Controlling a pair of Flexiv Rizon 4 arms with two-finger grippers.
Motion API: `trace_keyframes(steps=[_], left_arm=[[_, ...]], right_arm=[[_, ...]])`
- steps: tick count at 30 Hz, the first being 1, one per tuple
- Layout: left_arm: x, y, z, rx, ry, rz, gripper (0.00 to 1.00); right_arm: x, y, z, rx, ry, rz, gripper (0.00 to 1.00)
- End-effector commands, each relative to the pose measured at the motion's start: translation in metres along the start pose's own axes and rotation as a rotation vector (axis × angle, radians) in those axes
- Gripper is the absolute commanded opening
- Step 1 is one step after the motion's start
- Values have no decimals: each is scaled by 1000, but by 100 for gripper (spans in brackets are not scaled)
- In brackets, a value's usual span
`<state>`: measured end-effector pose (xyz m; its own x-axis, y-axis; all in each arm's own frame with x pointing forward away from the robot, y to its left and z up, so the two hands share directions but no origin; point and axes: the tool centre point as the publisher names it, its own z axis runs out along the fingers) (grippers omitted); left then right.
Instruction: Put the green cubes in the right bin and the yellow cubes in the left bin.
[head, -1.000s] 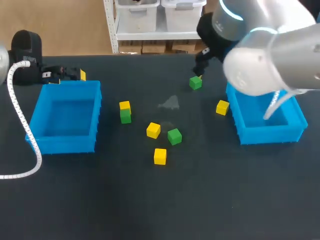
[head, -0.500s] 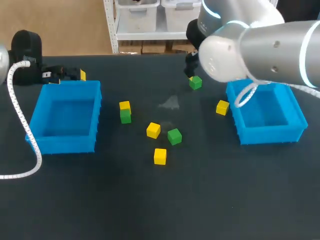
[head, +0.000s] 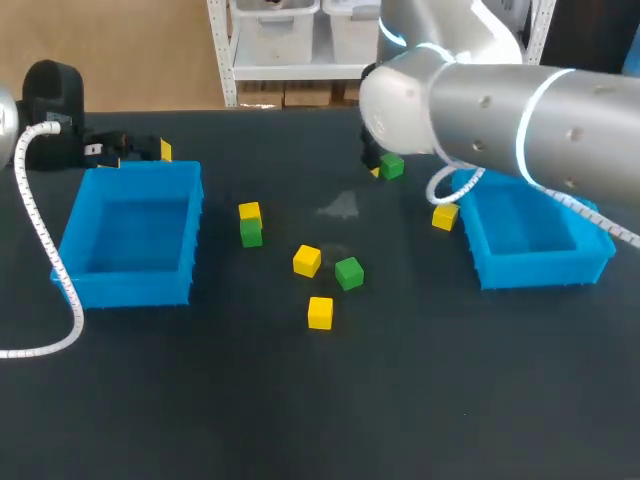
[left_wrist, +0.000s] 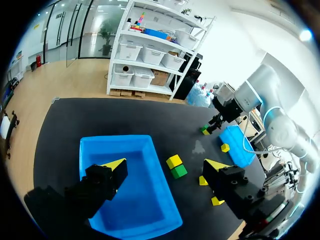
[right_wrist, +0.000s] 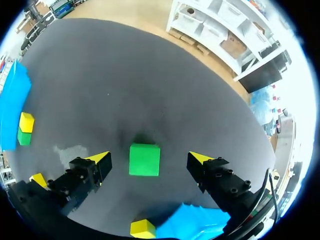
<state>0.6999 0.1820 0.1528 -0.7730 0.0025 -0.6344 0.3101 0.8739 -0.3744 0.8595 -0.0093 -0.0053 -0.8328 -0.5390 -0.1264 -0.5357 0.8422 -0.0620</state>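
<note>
**Right tool wide over a green cube**

The right tool (right_wrist: 149, 158) stands wide and holds nothing. Its yellow tips flank the small green cube (right_wrist: 144, 159), which sits on the dark tabletop (right_wrist: 125, 90) squarely between them with a gap on each side. A cube has no long axis; its faces look roughly square to the fingers. In the head view it lies upper middle, left of the blue plastic right bin (head: 530, 268). The left tool (left_wrist: 165, 164), also wide and empty, hangs over the blue left bin (left_wrist: 115, 142), well apart, so the right arm is nearer. No writing shows on the cubes or bins.
</note>
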Motion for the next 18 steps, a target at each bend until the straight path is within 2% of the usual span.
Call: trace_keyframes(steps=[1, 7, 8, 9, 10, 11, 14, 18], left_arm=[[1, 2, 0, 8, -5, 2, 100], [1, 2, 0, 8, -5, 2, 100], [1, 2, 0, 8, -5, 2, 100], [1, 2, 0, 8, -5, 2, 100], [1, 2, 0, 8, -5, 2, 100], [1, 2, 0, 8, -5, 2, 100], [1, 2, 0, 8, -5, 2, 100], [1, 2, 0, 8, -5, 2, 100]], right_arm=[[-10, -2, 7, 0, 70, 17, 100], [-9, -3, 14, 18, 68, 31, 100], [-7, -3, 16, 25, 72, 39, 97], [-6, -3, 17, 28, 74, 42, 87], [-5, -3, 18, 28, 76, 43, 45], [-3, -3, 19, 36, 79, 49, 31], [2, -4, 19, 44, 80, 54, 0], [9, -6, 13, 57, 75, 55, 0]])
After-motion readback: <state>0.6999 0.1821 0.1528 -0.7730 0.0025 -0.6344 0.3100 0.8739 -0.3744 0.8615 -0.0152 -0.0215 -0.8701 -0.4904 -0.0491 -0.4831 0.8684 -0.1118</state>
